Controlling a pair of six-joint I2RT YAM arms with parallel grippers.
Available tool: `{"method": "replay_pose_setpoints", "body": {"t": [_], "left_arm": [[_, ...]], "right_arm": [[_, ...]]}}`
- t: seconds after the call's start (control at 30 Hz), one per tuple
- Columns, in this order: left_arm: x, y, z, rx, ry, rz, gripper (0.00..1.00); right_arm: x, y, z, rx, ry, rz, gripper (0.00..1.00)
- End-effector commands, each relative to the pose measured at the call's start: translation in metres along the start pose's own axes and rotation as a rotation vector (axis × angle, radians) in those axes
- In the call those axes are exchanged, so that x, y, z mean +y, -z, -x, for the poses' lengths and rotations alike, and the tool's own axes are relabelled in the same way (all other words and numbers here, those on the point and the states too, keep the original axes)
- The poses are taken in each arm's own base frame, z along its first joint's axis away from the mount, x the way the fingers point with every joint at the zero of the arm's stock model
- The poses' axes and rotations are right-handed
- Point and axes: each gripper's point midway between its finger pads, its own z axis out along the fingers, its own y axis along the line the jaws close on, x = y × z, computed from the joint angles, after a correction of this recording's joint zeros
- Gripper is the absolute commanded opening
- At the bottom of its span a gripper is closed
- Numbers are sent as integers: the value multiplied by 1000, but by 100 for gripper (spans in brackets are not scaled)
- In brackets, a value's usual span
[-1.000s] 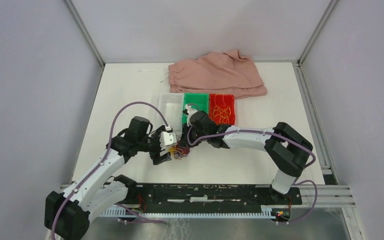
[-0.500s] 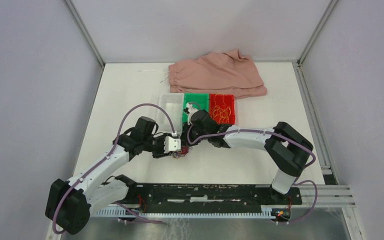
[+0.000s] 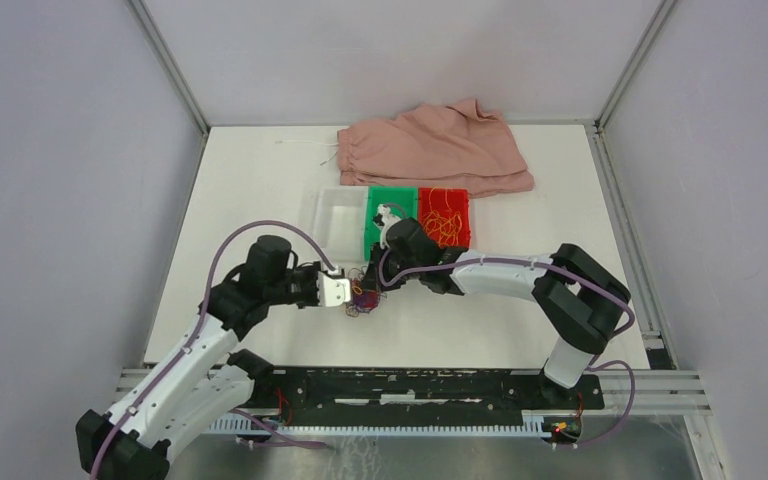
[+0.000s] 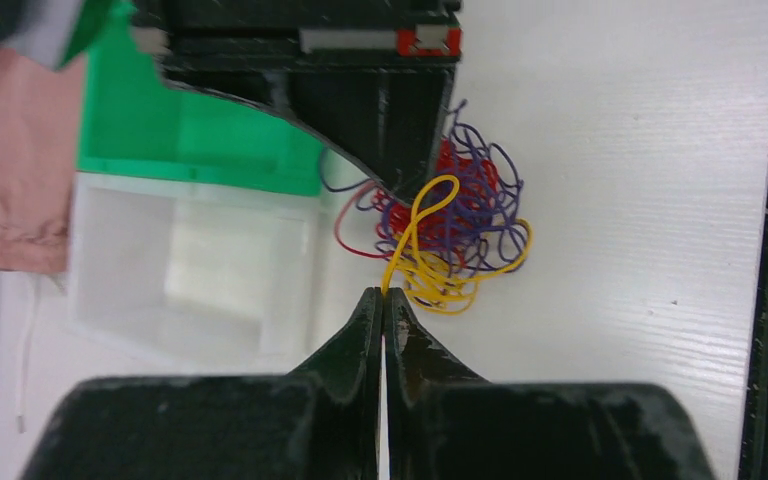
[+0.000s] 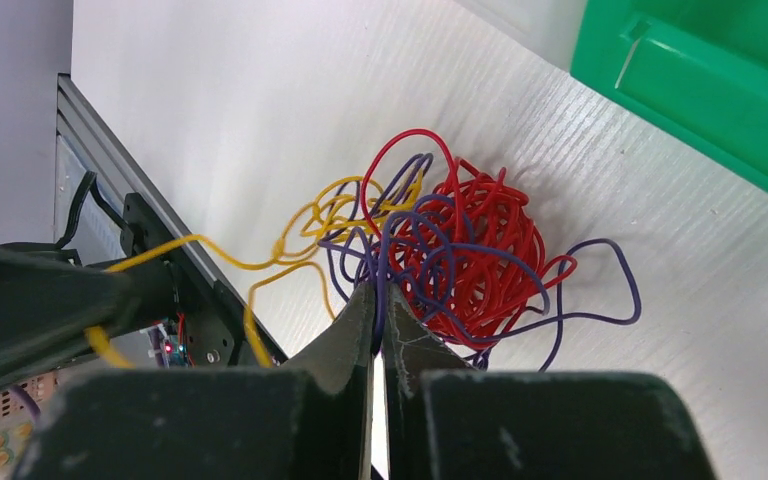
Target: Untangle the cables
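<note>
Toward the table's near edge, about mid-width, the cables (image 3: pixel 364 298) lie in one tight ball. The red cable (image 5: pixel 480 240) is wound densely at the core, the purple cable (image 4: pixel 490 200) loops around it, and the yellow cable (image 4: pixel 422 215) trails out. The left gripper (image 4: pixel 382 300) is pressed together, pinching the yellow cable. The right gripper (image 5: pixel 378 298) is clamped on the purple cable. Just beyond sit a white tray (image 3: pixel 338 215), a green bin (image 3: pixel 390 200) and a red bin (image 3: pixel 444 218), then a pink cloth (image 3: pixel 435 145) at the far edge.

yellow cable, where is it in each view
Top external: yellow cable barely shows in the small tangle, centre.
Left wrist: centre, pinched by the left gripper.
Right wrist: centre-left, trailing left off the tangle.
Shared landmark: green bin.
</note>
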Motion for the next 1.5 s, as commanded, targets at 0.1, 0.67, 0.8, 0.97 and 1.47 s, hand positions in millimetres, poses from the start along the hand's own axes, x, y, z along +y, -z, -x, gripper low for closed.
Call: {"method": "replay_pose_setpoints", "body": {"t": [0.1, 0.67, 0.8, 0.97, 1.47], "left_arm": [[59, 54, 76, -147, -54, 226, 3], [153, 211, 190, -413, -212, 884, 3], [154, 222, 201, -438, -220, 893, 3], [151, 225, 214, -471, -232, 852, 3], [149, 231, 231, -512, -227, 800, 3]], "right_arm": [[7, 15, 16, -57, 27, -2, 6], [-15, 36, 2, -52, 85, -115, 5], [12, 62, 25, -128, 158, -75, 28], [47, 100, 57, -220, 264, -15, 60], [193, 154, 106, -468, 618, 430, 78]]}}
